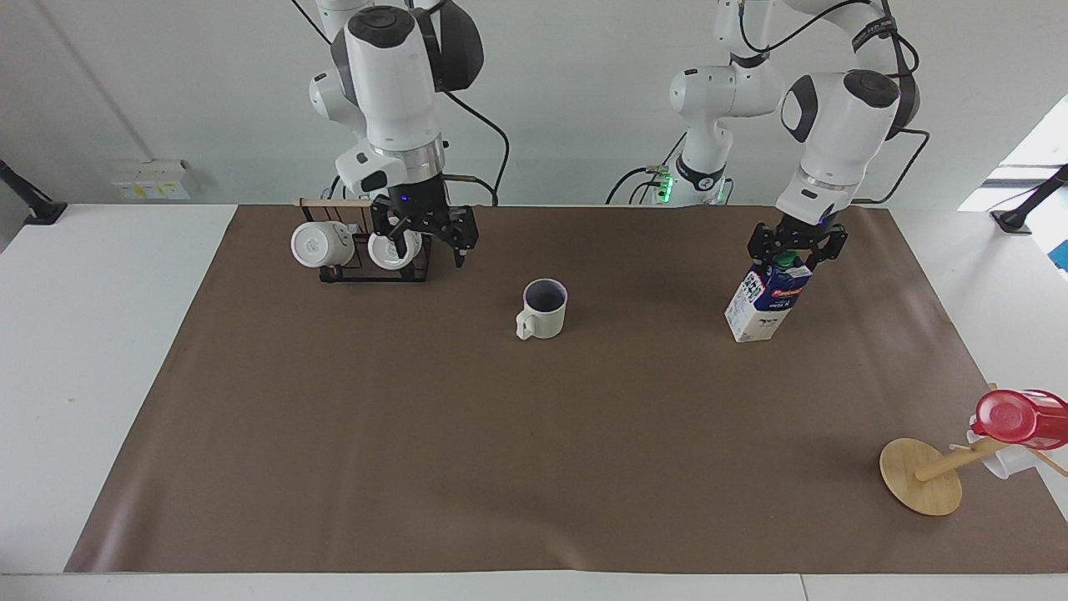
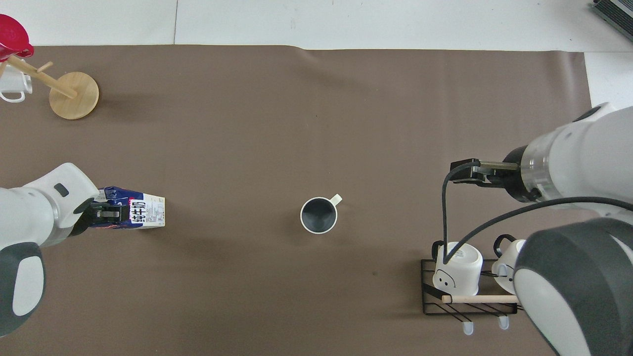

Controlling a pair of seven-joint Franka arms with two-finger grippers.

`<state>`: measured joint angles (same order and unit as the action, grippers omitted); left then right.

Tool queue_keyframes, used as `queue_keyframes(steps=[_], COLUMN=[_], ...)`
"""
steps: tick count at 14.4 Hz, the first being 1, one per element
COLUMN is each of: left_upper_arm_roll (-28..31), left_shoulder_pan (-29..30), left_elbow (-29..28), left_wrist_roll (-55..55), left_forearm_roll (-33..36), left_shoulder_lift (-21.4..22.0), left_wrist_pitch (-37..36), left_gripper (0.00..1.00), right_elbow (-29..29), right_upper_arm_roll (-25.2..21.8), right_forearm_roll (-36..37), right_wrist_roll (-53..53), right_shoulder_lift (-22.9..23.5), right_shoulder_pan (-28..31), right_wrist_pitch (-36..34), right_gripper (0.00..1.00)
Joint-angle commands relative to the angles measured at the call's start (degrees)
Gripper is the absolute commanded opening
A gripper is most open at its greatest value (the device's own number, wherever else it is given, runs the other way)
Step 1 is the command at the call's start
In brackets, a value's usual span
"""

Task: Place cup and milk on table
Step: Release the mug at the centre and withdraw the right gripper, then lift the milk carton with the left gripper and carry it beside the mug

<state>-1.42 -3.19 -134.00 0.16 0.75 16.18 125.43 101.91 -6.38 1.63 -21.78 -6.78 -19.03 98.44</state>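
The cream-white ceramic mug (image 1: 542, 310) is set mid-table; the tilted blue-and-white milk carton (image 1: 766, 298) is steadied by the closing left gripper (image 1: 791, 252); the right gripper (image 1: 424, 233) hangs spread.

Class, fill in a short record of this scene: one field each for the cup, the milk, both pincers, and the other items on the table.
cup: cream mug, upright on the brown paper of the table, nothing touching it
milk: carton standing on the paper, toward the left arm's end
left pincer: at the carton's green cap
right pincer: open, raised in front of the mug rack, empty
rack contents: two white mugs
other: wooden stand with a red cup
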Motion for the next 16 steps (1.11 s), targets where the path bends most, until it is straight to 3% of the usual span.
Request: queue_keyframes(steps=[1,5,10,16], left_upper_arm_roll=[-0.1,-0.1,-0.3,-0.4], left_shoulder_pan=[0.0,0.0,-2.9,-10.9], left_elbow=[-0.2,1.9,6.8,11.6], left_wrist_roll=[-0.5,-0.6,-6.3,-17.5], left_forearm_roll=[-0.6,-0.6,-0.6,0.0], left_shoulder_lift=[0.4,-0.4,-1.5,-2.1], left_wrist_pitch=[0.1,-1.9,-5.4,-9.9], left_gripper=[0.49,0.39,0.39,0.39], right_elbow=[0.4,-3.8,-12.2,-10.4], right_upper_arm_roll=[0.5,0.5,-0.1,-0.3], right_forearm_roll=[-0.4,-0.4,-0.7,-0.9], right_wrist_roll=[6.6,14.8,16.7,18.4], right_shoulder_lift=[-1.6,-1.6,-0.6,-1.5], right_shoulder_pan=[3.8,10.1,12.1,12.9], right_wrist_pitch=[-2.3,-7.2,-14.0,-14.2], right_gripper=[1.00,1.00,1.00,1.00])
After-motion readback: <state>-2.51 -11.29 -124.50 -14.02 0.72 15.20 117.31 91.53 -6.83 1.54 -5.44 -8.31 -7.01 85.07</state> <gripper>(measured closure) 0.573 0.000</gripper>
